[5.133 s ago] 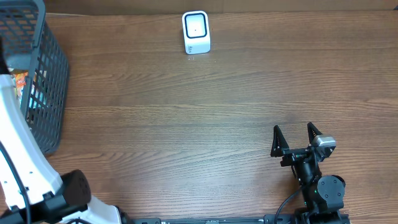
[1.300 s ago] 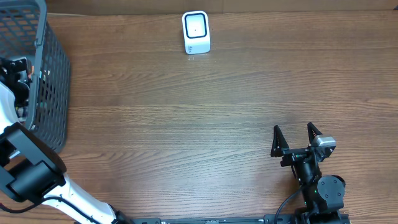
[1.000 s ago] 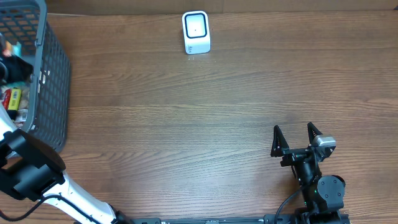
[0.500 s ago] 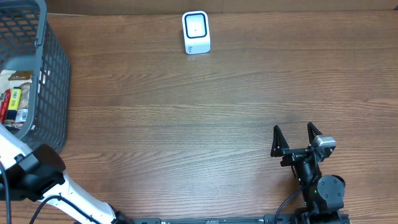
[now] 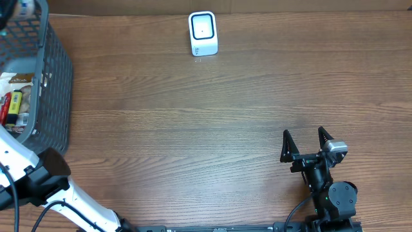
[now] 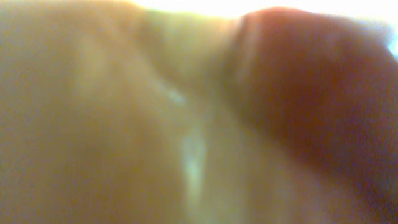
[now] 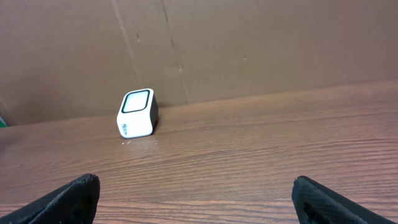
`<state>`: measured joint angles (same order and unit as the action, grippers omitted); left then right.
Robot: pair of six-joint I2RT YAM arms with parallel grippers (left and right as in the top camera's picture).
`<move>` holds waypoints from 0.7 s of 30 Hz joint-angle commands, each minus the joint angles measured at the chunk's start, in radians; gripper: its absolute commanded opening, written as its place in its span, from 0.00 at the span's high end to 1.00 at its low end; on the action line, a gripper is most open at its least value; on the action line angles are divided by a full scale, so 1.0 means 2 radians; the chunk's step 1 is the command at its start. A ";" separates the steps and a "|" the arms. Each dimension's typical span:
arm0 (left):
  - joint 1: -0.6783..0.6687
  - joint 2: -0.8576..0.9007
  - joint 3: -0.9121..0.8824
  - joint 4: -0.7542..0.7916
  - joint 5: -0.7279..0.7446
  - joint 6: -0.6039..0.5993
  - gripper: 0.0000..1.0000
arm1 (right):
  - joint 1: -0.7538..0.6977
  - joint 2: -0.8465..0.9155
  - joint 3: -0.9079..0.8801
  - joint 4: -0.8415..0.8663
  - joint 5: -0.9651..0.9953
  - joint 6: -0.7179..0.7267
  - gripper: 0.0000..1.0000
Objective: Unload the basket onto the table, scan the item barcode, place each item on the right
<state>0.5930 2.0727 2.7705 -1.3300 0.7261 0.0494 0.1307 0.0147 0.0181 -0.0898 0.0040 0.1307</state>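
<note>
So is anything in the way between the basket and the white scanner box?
Nothing visible. The wooden table is bare between the basket and the scanner. Only the basket's own mesh wall faces that way.

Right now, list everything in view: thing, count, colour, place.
scanner: one, white with a dark-rimmed window, middle of the table's far edge.
basket: one, dark grey mesh, far left of the table.
packets: several, red, yellow and tan, inside the basket; exact count cannot be told.
table: one, brown wood grain, under everything.
cardboard wall: brown, behind the table's far edge.
right end effector: one, black, open and holding nothing, near right of the table, pointing toward the scanner.
left arm: one, white and black, near left beside the basket; its wrist camera shows only a yellow-brown blur, so what its tip is doing cannot be told.
</note>
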 commanded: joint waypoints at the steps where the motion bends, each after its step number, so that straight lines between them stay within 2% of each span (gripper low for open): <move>1: -0.034 -0.014 0.016 -0.005 0.039 -0.030 0.96 | -0.002 -0.005 -0.005 0.003 0.000 0.000 0.00; 8: -0.127 -0.014 0.016 -0.029 -0.008 -0.030 0.96 | -0.002 -0.005 -0.005 0.003 0.000 0.000 0.00; 21: -0.369 -0.006 -0.018 -0.030 -0.199 -0.030 0.96 | -0.002 -0.005 -0.005 0.003 0.000 0.000 0.00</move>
<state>-0.0692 2.0727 2.7510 -1.4002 0.4416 -0.0017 0.1307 0.0147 0.0181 -0.0898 0.0040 0.1307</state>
